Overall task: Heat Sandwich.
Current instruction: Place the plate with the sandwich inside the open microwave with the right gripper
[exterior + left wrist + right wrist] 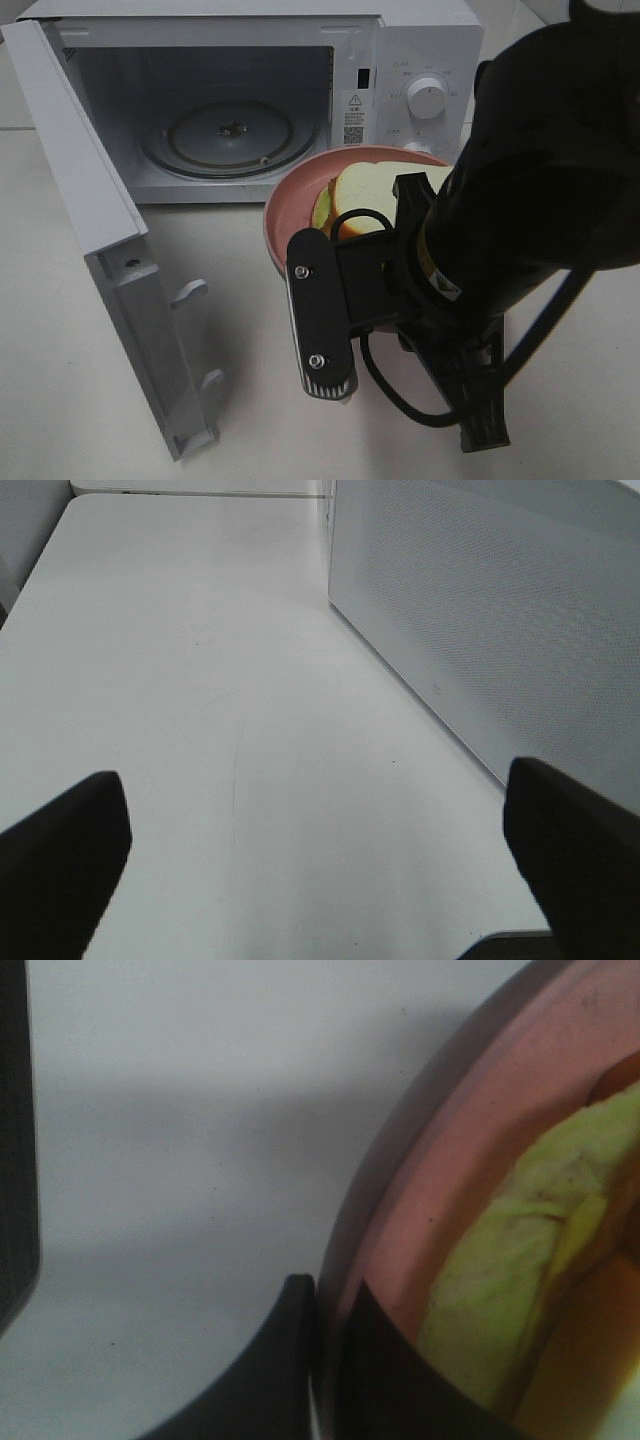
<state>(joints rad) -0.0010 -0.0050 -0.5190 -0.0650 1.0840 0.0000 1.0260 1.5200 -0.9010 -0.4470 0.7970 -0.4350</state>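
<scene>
Your right gripper (335, 1365) pinched the rim of the pink plate (288, 205). The sandwich (365, 190) lay on that plate, just on the near side of the open microwave (420, 60). Your left gripper (320, 870) was spread wide over the desk (200, 680).

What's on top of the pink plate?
A sandwich lies on the plate: white bread with green filling peeking out. The black robot arm covers much of the plate, so the rest of the sandwich and anything else there cannot be seen.
</scene>
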